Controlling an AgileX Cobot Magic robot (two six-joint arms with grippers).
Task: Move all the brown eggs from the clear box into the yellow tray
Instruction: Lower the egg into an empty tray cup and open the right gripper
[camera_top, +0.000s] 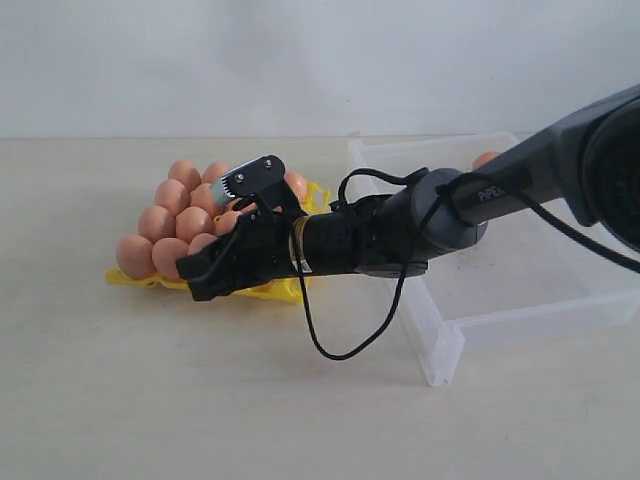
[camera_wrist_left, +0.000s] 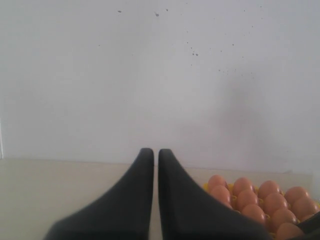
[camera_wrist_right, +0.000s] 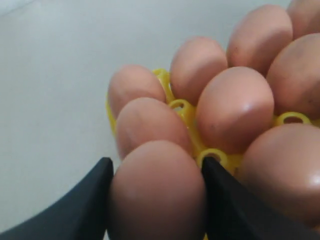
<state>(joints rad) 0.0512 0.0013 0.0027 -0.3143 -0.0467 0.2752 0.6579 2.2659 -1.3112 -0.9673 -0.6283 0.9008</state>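
Placing step. Egg (camera_wrist_right: 157, 175) pinched in right tool (camera_wrist_right: 156, 210) at edge cup of tray (camera_top: 128, 278), close against seated eggs (camera_top: 170, 195). Left tool (camera_wrist_left: 155, 165) pressed together, away from the work. Next: seat fully, spread tool, withdraw straight without nudging neighbours. Then fetch far egg (camera_top: 487, 158) from box (camera_top: 520, 290).

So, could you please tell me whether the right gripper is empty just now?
No, the right gripper grips a brown egg from both sides, just over the yellow tray.
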